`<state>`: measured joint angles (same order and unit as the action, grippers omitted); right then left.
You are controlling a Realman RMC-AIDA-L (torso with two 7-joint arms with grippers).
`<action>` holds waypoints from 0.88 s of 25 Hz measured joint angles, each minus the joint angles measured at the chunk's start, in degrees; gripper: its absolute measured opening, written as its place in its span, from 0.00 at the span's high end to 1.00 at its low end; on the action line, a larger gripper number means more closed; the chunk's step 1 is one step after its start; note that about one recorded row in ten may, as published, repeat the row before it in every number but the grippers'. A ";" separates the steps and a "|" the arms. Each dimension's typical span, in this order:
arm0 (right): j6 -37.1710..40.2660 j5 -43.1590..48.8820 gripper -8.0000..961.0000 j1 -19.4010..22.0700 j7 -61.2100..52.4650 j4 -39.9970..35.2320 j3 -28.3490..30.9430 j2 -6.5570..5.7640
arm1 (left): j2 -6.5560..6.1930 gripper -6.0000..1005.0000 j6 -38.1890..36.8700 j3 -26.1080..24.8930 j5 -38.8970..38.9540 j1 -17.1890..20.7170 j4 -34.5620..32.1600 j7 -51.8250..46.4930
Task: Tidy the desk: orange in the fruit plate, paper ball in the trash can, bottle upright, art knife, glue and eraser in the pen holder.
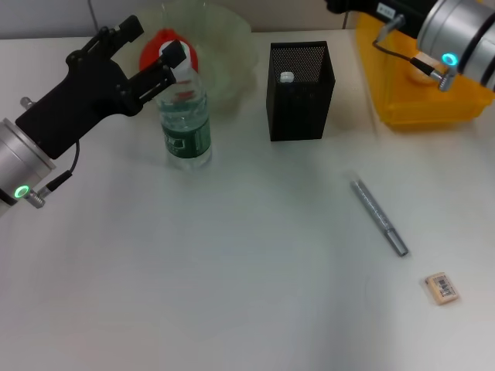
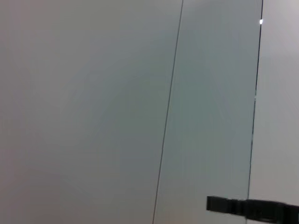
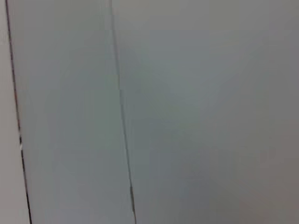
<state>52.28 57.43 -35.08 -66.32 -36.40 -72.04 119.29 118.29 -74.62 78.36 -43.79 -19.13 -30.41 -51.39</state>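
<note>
Bottle upright, left tool at cap

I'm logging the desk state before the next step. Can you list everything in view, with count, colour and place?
bottle: one, clear with green label, upright, left of centre
orange: one, red-orange, in the fruit plate
fruit plate: one, pale green, far side
pen holder: one, black mesh, far centre, something white-tipped inside
trash can: one, yellow, far right
art knife: one, grey, lying right of centre
eraser: one, beige, near right
desk: one, white
left gripper: open and empty, at the bottle's cap
right gripper: hidden, arm above the trash can
</note>
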 joint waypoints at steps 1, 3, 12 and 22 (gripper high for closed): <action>0.00 0.00 0.74 0.00 0.00 0.00 0.00 0.00 | 0.00 0.19 0.00 0.00 0.00 0.00 0.00 0.00; 3.82 -0.01 0.74 1.41 -4.68 -1.10 2.57 -0.14 | 0.00 0.19 -0.14 -0.25 -0.05 0.15 0.00 -0.04; 15.13 26.86 0.68 9.07 -46.17 -16.10 8.73 -5.23 | 0.08 0.19 0.03 -0.33 -0.07 -0.35 0.92 0.17; 35.79 73.03 0.41 3.42 -83.16 -37.46 14.06 -4.13 | 0.18 0.19 0.07 -0.15 -0.36 -1.97 1.45 0.17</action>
<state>88.07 130.46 -31.66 -149.48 -73.86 -57.98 115.16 118.48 -74.55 78.21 -44.15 -21.10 -28.95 -51.23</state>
